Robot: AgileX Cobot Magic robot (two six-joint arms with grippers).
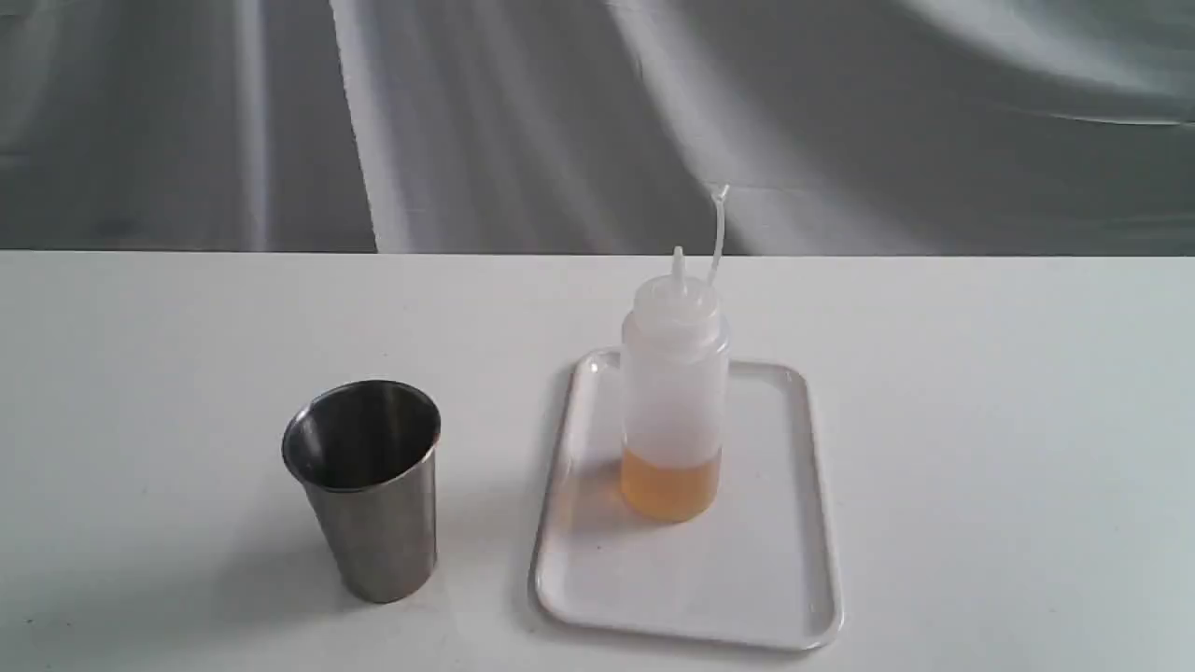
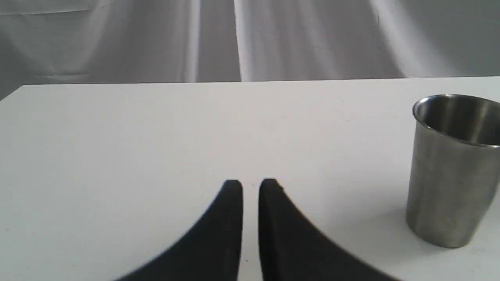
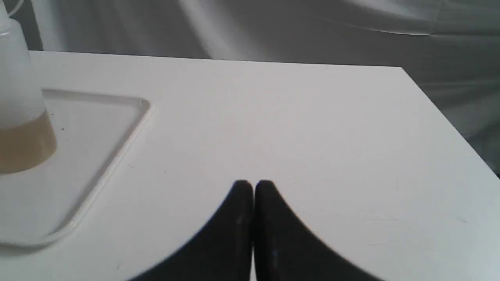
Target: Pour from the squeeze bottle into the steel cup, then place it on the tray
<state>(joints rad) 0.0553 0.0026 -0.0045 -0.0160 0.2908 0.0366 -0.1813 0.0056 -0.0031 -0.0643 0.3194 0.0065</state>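
Note:
The squeeze bottle (image 1: 674, 392) stands upright on the white tray (image 1: 747, 579), amber liquid filling its lower part, cap strap sticking up. The steel cup (image 1: 369, 485) stands upright on the table left of the tray. Neither gripper appears in the exterior view. In the left wrist view my left gripper (image 2: 251, 183) is shut with nothing held, its black fingers nearly touching, and the steel cup (image 2: 453, 171) stands apart from it. In the right wrist view my right gripper (image 3: 254, 183) is shut and empty, well away from the tray (image 3: 97, 117) and the squeeze bottle (image 3: 19, 117).
The white table (image 1: 1008, 420) ends at a far edge before a grey draped cloth (image 1: 597, 112). The table's corner and side edge (image 3: 449, 113) show in the right wrist view.

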